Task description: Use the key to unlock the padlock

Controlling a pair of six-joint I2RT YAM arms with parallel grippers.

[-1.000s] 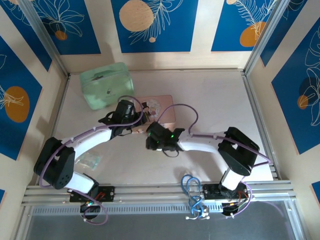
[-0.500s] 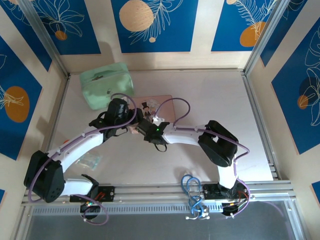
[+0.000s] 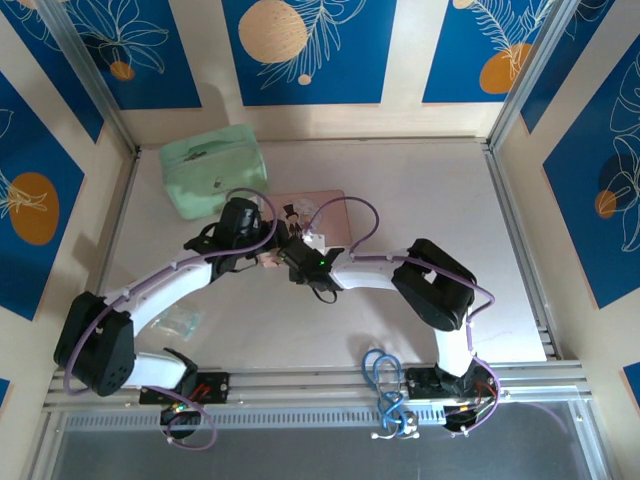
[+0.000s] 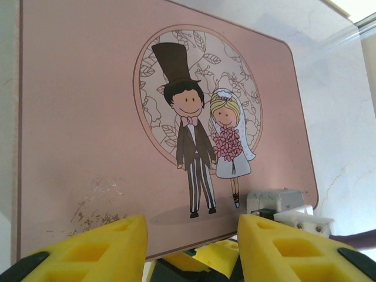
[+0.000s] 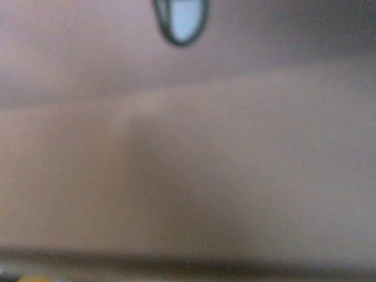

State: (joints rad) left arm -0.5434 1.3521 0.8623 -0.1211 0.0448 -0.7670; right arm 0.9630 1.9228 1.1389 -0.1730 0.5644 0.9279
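- The left tool (image 4: 191, 235) sits at the near edge of the pink tin (image 4: 70, 106), yellow fingers (image 4: 94, 249) part open and released, with nothing between them.
- The right tool (image 3: 297, 250) crowds in at that same near edge, just beside the left one. Its own camera is pressed so close to the tin that everything blurs, so I cannot tell whether it is clenched or what it carries.
- The padlock and the key are too small or too covered to pick out. My guess is that both are at the tin's near edge, under the two tools.
- Risk: the tools are almost touching, so a small sideways move could knock one against the other.
- Risk: with the left tool released, the padlock is probably unsteadied. A key pushed at it may just swing it away from the tin or slip past the keyhole.
- Risk: pressing down or forward could shove the tin across the worktop and take the lock with it.
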